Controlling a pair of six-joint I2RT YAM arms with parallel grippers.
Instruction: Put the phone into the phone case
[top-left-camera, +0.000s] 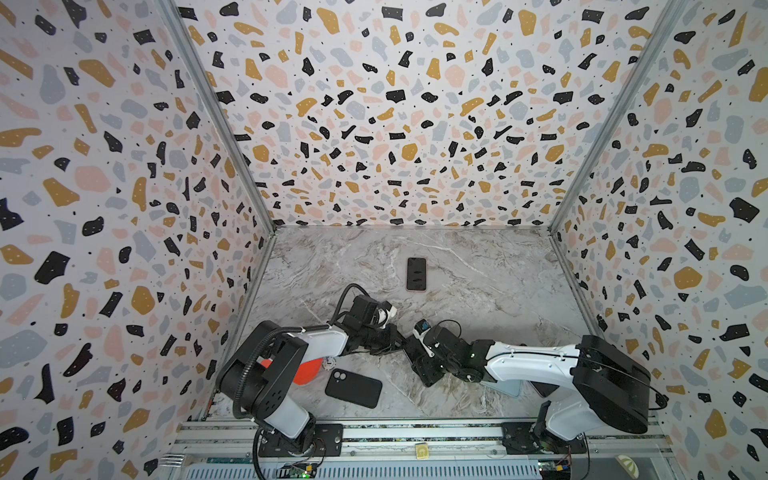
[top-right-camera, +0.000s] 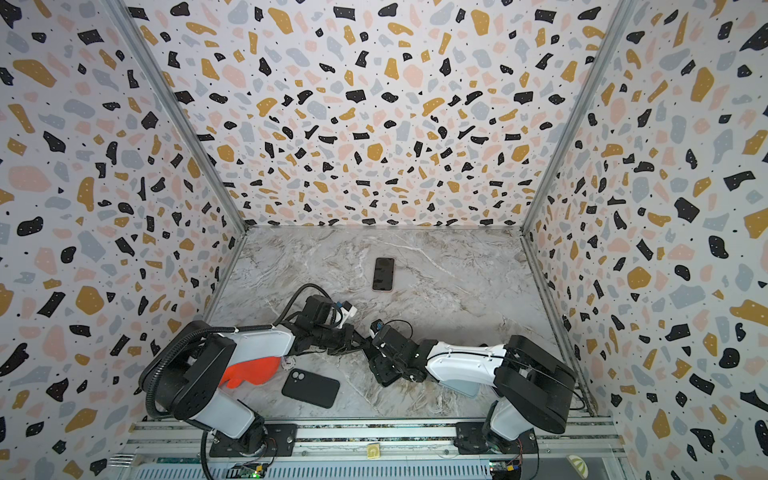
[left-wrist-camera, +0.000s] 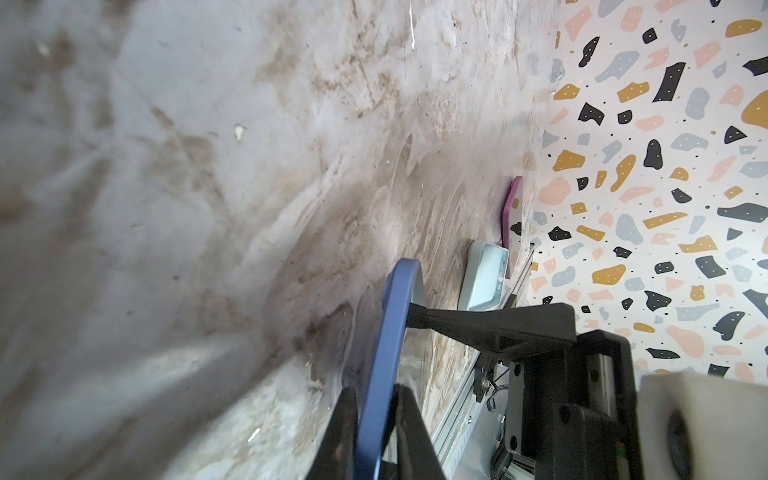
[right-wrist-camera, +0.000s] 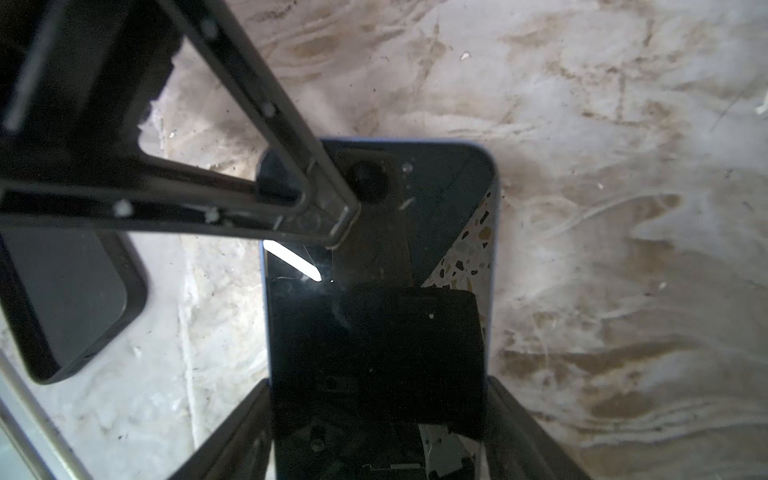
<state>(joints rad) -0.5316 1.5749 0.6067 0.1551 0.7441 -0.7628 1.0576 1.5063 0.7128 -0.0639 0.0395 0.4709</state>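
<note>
Both pincers, left pincer (left-wrist-camera: 376, 415) and right pincer (right-wrist-camera: 374, 415), pinch the blue phone (right-wrist-camera: 436, 199) above the counter (top-left-camera: 478, 266); the black case (top-left-camera: 353, 387) lies unfilled.

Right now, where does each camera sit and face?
Top views: overhead, front, facing down at table; both arms show.
Left wrist: along left end effector, phone edge-on.
Right wrist: down onto phone screen between right end effector; left end effector crosses.
Shared: both wrists see the phone; tops and right wrist, case.
</note>
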